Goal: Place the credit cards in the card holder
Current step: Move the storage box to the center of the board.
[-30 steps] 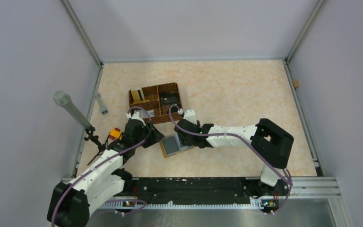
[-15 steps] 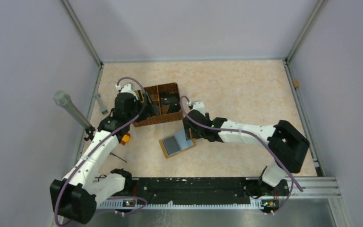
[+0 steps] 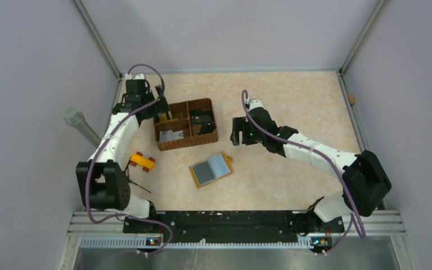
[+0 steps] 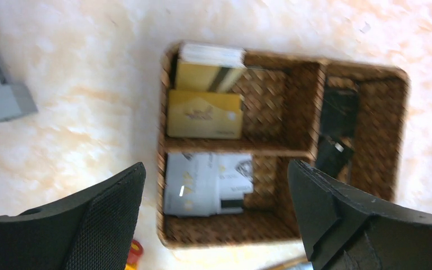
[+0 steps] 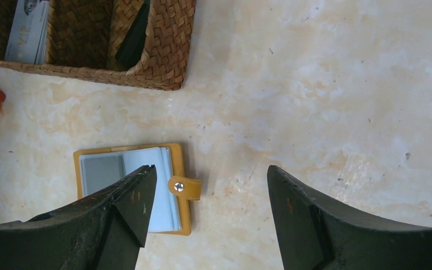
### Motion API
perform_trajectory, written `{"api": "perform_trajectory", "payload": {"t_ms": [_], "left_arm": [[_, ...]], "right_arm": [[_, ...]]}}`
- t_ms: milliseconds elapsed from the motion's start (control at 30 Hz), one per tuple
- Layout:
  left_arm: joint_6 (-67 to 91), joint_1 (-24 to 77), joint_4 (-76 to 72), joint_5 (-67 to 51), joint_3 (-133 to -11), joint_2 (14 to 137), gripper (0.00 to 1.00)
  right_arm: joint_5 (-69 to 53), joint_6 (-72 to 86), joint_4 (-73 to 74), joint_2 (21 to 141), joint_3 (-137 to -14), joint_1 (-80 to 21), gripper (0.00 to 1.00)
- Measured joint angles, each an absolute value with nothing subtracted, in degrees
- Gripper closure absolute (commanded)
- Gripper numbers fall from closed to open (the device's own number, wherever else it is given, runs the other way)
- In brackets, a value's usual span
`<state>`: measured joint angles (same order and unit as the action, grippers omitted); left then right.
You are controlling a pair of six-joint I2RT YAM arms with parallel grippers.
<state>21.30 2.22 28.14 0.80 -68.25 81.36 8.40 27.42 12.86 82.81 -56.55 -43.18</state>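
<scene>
Above the basket, the left gripper is hanging with its fingers spread as wide as they go, holding nothing and touching nothing. All the cards in plain sight are lying in the basket. A gold one is sitting in the far left compartment with another propped behind it, a grey one is resting in the near left compartment, and black ones are leaning in the right compartment.

The holder is lying open on the table, near the basket and apart from it, its pale sleeves facing up. Whether a sleeve is already carrying a card cannot be told.

The step in hand looks like fetching a card from the basket. The next move is calling for the left gripper to come down into one compartment and pinch a thin card by its edges, clear of the woven walls.

The right gripper is hovering over bare table just beyond the holder, its fingers also standing wide apart and empty. It is likely waiting to steady the holder. A toy car is sitting left of the holder.
</scene>
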Motion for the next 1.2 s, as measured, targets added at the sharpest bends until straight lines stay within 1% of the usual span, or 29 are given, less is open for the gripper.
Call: {"api": "perform_trajectory", "payload": {"t_ms": [267,333,433,567,700,867,1000,1200], "left_arm": [[17.4,-5.6,31.4,2.0,-78.5,98.2,0.02],[17.2,-6.2,32.6,1.9,-78.7,100.6,0.04],[17.4,-6.5,34.9,-0.1,-78.7,102.8,0.1],[18.2,-6.5,35.1,-4.7,-78.6,103.0,0.2],[19.8,-6.5,34.5,-9.2,-77.5,103.0,0.23],[23.8,-6.5,31.2,-14.2,-72.8,101.8,0.25],[27.2,-6.2,28.7,-16.8,-67.8,98.5,0.25],[31.5,-1.6,27.2,-18.3,-64.7,95.3,0.23]], "right_arm": [[3.5,25.5,11.9,82.7,-56.5,-39.8,0.26],[2.7,25.5,11.7,82.7,-56.2,-39.2,0.26],[1.9,25.5,11.7,82.7,-55.9,-38.5,0.27],[1.1,25.6,11.6,82.7,-55.8,-38.3,0.29],[0.7,26.2,11.5,82.7,-55.8,-38.3,0.3],[0.5,27.2,11.0,82.7,-54.8,-38.3,0.31],[0.3,28.1,10.5,82.7,-53.6,-38.3,0.32],[-0.6,28.8,10.2,82.7,-52.9,-38.3,0.32]]}}
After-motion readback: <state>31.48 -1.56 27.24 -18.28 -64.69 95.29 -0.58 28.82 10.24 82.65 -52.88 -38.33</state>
